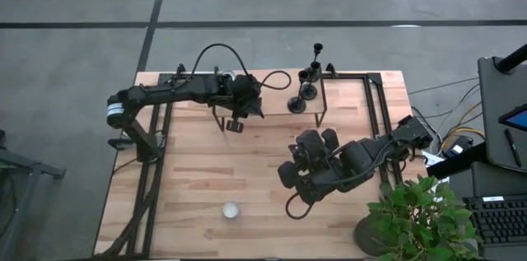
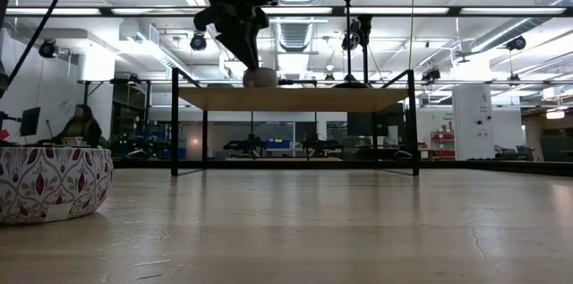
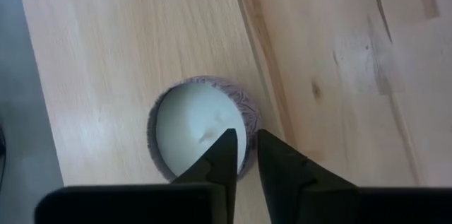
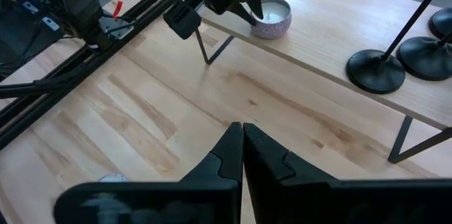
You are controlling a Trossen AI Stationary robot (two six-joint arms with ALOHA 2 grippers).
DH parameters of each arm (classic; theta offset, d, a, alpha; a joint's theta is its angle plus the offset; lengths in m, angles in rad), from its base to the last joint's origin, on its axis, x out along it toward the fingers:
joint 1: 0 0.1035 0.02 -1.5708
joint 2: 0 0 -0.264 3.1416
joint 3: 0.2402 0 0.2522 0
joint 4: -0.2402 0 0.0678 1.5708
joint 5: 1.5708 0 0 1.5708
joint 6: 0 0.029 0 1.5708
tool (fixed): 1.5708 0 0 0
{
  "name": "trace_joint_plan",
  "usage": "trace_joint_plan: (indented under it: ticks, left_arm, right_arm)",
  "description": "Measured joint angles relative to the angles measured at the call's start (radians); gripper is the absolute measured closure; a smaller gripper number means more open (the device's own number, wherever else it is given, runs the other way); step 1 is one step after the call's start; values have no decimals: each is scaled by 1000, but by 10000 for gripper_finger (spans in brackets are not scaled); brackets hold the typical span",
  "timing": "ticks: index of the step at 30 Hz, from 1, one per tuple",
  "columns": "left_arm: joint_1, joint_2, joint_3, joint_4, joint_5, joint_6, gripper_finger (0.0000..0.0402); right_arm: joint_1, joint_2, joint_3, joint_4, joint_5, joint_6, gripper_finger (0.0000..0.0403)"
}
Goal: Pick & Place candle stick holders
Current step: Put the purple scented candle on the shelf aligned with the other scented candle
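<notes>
Black candle stick holders (image 1: 306,88) stand on the shelf (image 4: 332,54); left gripper (image 3: 242,155) nearly closed, empty, over a candle (image 3: 201,126).

a light wooden table (image 1: 189,179) carries a small raised shelf (image 1: 350,100) on thin black legs toward its 12 o'clock edge. on the shelf stand three black candlestick holders (image 1: 306,88) at 1 o'clock and a patterned candle pot (image 4: 272,18) at 11 o'clock. a second patterned candle pot (image 1: 231,210) sits directly on the table at 6 o'clock.

Three candle stick holders (image 1: 306,88), two candles (image 1: 231,210).
</notes>
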Motion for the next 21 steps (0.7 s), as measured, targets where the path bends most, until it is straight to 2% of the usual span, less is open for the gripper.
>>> trace_joint_plan:
  ticks: [6,13,21]
  left_arm:
    - [0,14,0,-4,2,-6,396]
    - [3,24,-2,-8,-11,-4,382]
    - [24,24,-2,-50,-27,-15,397]
  right_arm:
    - [0,0,0,0,3,0,394]
    - [0,0,0,1,3,5,394]
    - [1,0,0,2,15,7,394]
